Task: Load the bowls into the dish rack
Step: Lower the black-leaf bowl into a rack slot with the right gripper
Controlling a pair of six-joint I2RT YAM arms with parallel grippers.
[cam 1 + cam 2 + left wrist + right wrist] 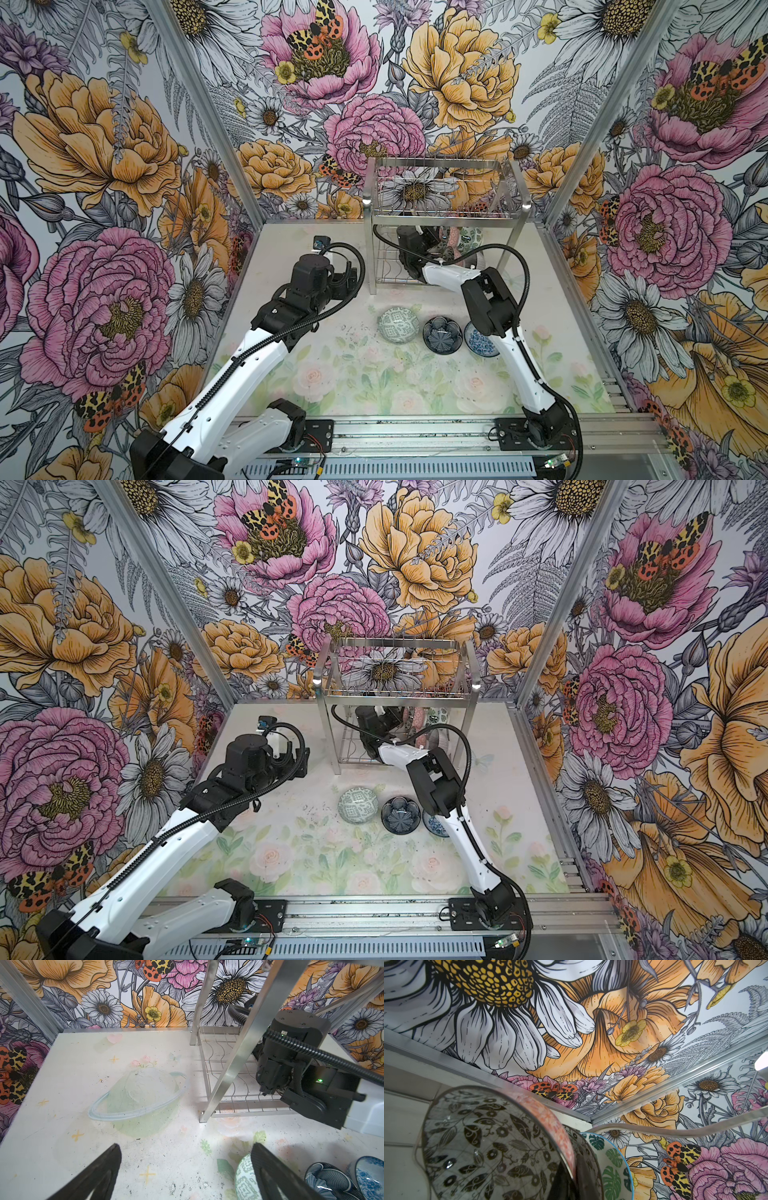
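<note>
The left gripper [186,1147] hangs wide open and empty beside the dish rack [446,213], likely waiting its turn. On the lower shelf, the right gripper [575,1182] pinches narrowly the rim of a black-floral bowl [483,1142] and stands it on edge against a pink bowl [550,1118], probably so the slots keep it. A geometric bowl [398,330], a dark bowl [441,334] and a blue-floral bowl [478,338] wait on the table [291,374]. I see no readable writing.

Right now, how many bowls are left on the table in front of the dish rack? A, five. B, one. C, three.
C: a green patterned bowl, a dark blue bowl and a blue flowered bowl sit side by side on the table in front of the rack.
</note>
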